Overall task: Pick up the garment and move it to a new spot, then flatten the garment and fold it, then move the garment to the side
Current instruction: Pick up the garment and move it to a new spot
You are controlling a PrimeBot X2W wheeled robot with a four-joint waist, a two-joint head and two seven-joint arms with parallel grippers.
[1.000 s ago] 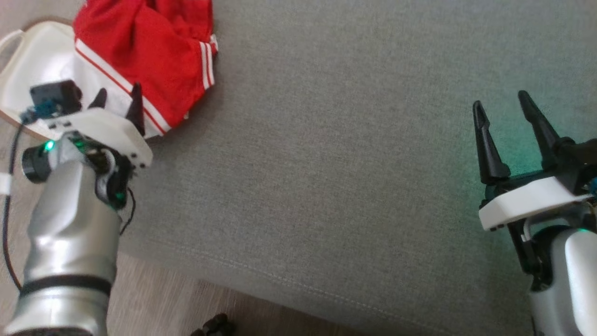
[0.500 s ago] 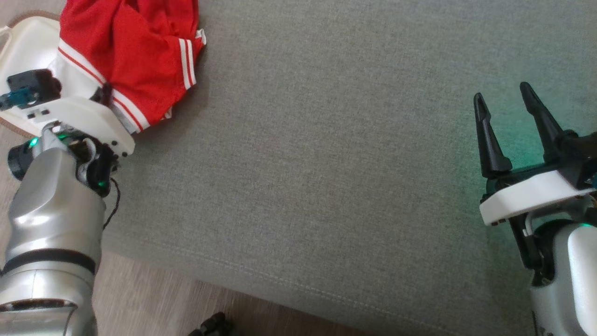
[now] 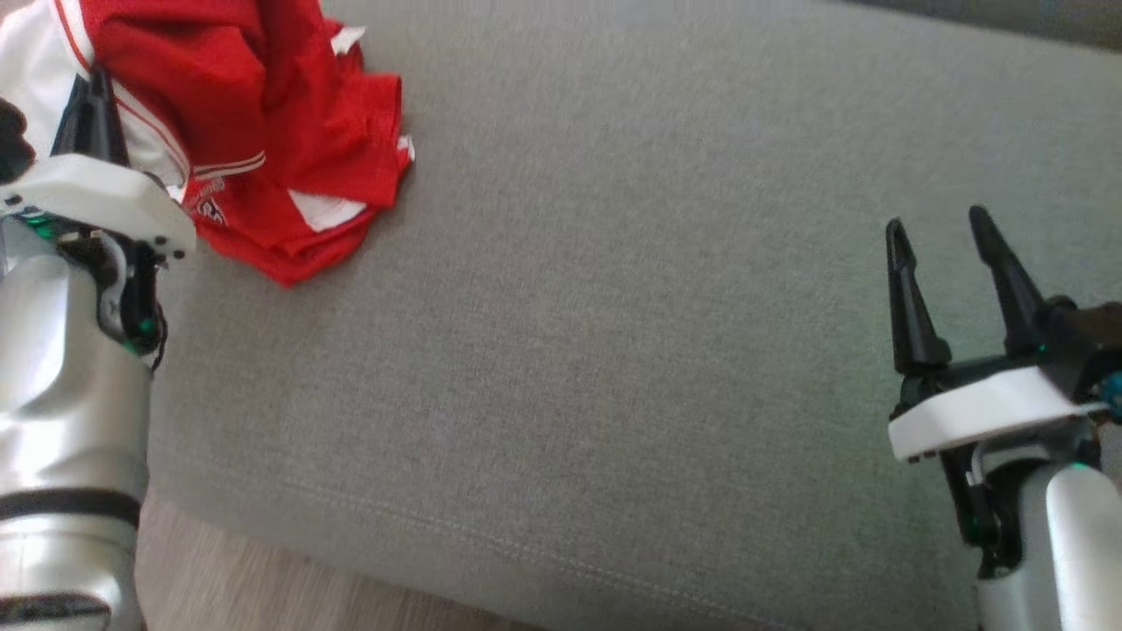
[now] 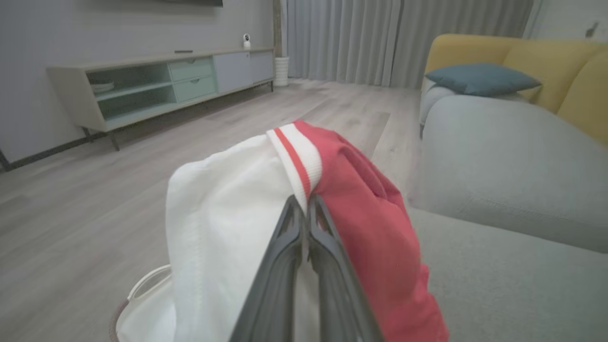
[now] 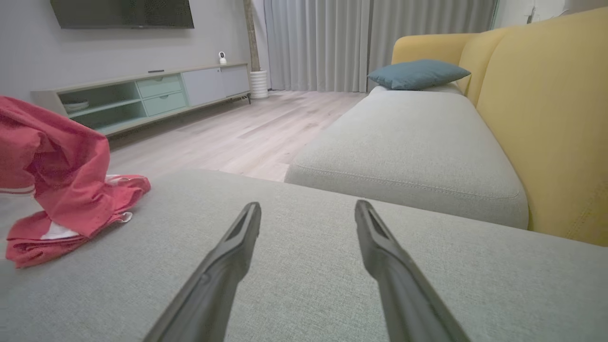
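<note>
The garment [image 3: 263, 131] is a red and white jersey, bunched at the upper left of the head view, its lower folds resting on the grey sofa cushion [image 3: 614, 350]. My left gripper [image 3: 88, 88] is shut on its white-and-red trimmed edge and holds that part raised. In the left wrist view the gripper [image 4: 304, 204] pinches the striped band of the garment [image 4: 294, 156], white cloth left, red cloth right. My right gripper [image 3: 938, 228] stands open over the cushion at the right, far from the garment [image 5: 66, 180]; its fingers [image 5: 237, 237] are spread with nothing between them.
The cushion's front seam [image 3: 438, 526] runs above the wood floor [image 3: 263, 596]. A white basket rim [image 4: 142, 289] sits below the garment. Beyond are a second grey seat [image 5: 408, 152], a yellow backrest [image 5: 546, 118], a blue pillow [image 5: 418, 73] and a low TV cabinet [image 5: 142, 95].
My left gripper has shut on the garment and lifted part of it above the white basket. The head camera has shifted. The right gripper stays open.
</note>
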